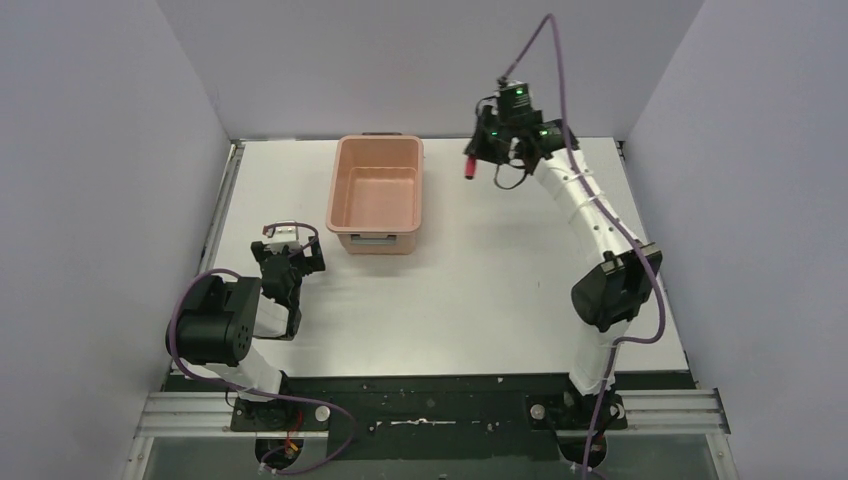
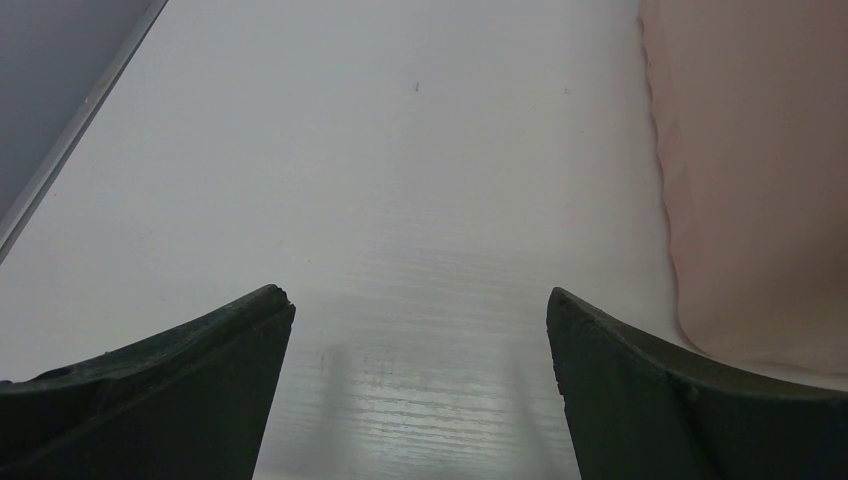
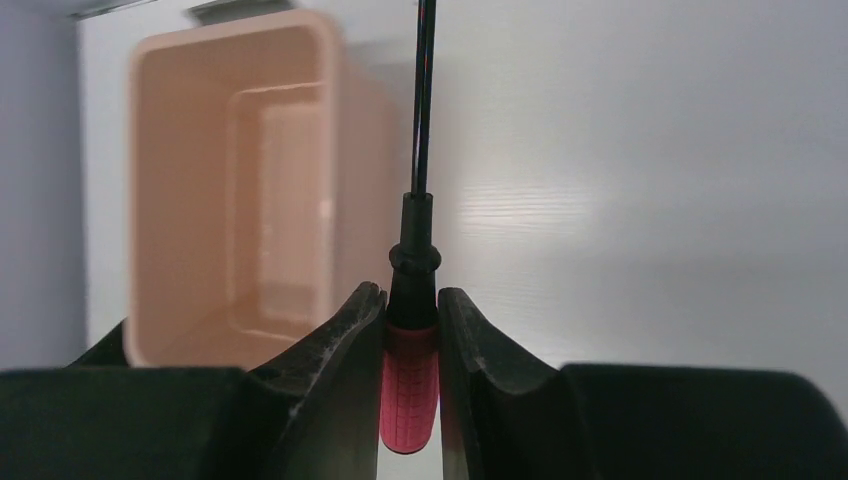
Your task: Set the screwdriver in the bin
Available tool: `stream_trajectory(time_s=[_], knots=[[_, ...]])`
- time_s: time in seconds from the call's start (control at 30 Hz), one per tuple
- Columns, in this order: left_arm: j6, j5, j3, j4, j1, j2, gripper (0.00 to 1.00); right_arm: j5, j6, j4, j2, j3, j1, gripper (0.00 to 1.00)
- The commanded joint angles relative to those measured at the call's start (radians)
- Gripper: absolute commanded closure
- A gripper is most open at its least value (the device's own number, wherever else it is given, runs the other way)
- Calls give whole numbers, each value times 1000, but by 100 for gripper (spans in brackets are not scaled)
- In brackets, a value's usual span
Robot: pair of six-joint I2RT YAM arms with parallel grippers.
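Note:
The salmon-pink bin (image 1: pixel 378 192) stands at the back centre-left of the white table, open side up and empty. My right gripper (image 1: pixel 478 157) hangs above the table to the right of the bin, shut on the screwdriver (image 1: pixel 469 165). In the right wrist view the red handle (image 3: pixel 409 385) is clamped between the fingers (image 3: pixel 335 350) and the thin black shaft points away, with the bin (image 3: pixel 235 190) to the left. My left gripper (image 1: pixel 285 262) is open and empty, low over the table near the bin's front left; the bin's wall (image 2: pixel 760 170) shows at the right of the left wrist view.
Grey walls close the table on the left, back and right. A metal rail (image 1: pixel 225 200) runs along the left table edge. A black base plate (image 1: pixel 430 410) with the arm mounts spans the near edge. A purple cable (image 1: pixel 560 80) loops above the right arm.

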State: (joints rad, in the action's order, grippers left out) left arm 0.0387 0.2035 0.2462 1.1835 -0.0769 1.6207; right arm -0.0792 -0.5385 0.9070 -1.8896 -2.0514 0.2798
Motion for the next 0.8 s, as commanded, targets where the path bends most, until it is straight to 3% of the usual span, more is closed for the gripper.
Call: stream_trajectory(time_s=[0.0, 0.3, 0.77], knots=[[-9, -12, 9, 26, 0, -9, 3, -32, -146, -377, 19, -7, 242, 100], [-9, -12, 8, 25, 1, -9, 3, 114, -144, -520, -193, -143, 403, 100], [-8, -12, 8, 25, 0, -9, 3, 321, -9, -418, -486, -178, 504, 100]])
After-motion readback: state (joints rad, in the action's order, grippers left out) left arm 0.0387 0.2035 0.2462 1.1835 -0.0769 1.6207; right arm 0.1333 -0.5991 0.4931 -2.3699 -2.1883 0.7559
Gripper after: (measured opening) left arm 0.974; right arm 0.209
